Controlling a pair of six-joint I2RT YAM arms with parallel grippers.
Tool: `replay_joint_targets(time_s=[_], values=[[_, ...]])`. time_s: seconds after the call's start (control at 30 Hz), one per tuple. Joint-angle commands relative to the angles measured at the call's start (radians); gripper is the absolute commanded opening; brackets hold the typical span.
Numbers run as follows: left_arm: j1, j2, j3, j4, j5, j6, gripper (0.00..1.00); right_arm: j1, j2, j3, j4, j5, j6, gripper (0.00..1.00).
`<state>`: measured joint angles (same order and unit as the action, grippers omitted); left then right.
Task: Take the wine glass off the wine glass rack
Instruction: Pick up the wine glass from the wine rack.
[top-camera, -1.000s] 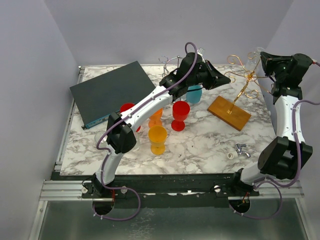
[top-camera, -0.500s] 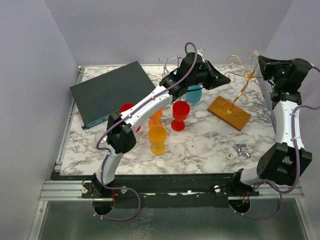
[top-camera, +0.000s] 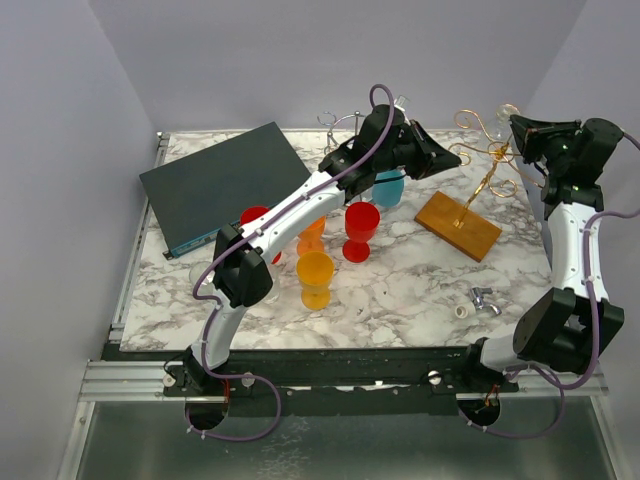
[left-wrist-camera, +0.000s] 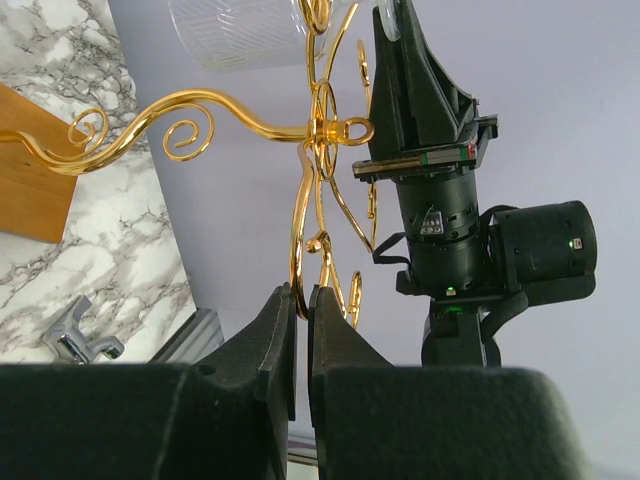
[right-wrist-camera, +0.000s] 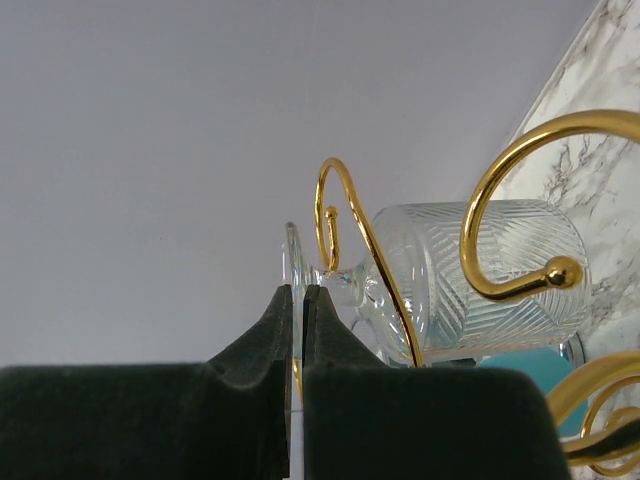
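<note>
The gold wire rack (top-camera: 490, 165) stands on a wooden base (top-camera: 458, 225) at the back right. A clear ribbed wine glass (top-camera: 506, 112) hangs on its far upper arm. My right gripper (top-camera: 519, 130) is shut on the glass's round foot (right-wrist-camera: 292, 252), with the bowl (right-wrist-camera: 480, 270) lying sideways behind a gold hook. My left gripper (top-camera: 455, 152) is shut on a thin gold wire of the rack (left-wrist-camera: 298, 230), high on a side arm. In the left wrist view the glass (left-wrist-camera: 240, 30) shows at the top edge and my right gripper (left-wrist-camera: 400, 60) reaches up beside it.
Red (top-camera: 361, 228), orange (top-camera: 315, 277) and teal (top-camera: 388, 187) goblets stand mid-table under my left arm. A dark flat box (top-camera: 225, 183) lies at the back left. Small metal parts (top-camera: 483, 299) lie near the front right. A silver wire rack (top-camera: 340, 125) stands at the back.
My right gripper has moved a little left and nearer to the rack's top, with the glass foot in it. The left arm has not moved.
</note>
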<state>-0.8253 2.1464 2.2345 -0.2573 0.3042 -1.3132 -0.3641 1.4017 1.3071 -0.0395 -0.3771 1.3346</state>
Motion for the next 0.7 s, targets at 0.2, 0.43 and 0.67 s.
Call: replay_joint_targets(time_s=[0.2, 0.43, 0.67], values=[[0.000, -0.055, 0.045, 0.026, -0.031, 0.032, 0.00, -0.006, -0.028, 0.046, 0.096, -0.123, 0.016, 0.01], [0.001, -0.058, 0.046, 0.025, -0.030, 0.035, 0.00, -0.006, 0.051, 0.144, 0.098, -0.177, 0.039, 0.00], [0.000, -0.057, 0.047, 0.026, -0.029, 0.035, 0.00, -0.005, 0.091, 0.173, 0.090, -0.220, 0.057, 0.01]])
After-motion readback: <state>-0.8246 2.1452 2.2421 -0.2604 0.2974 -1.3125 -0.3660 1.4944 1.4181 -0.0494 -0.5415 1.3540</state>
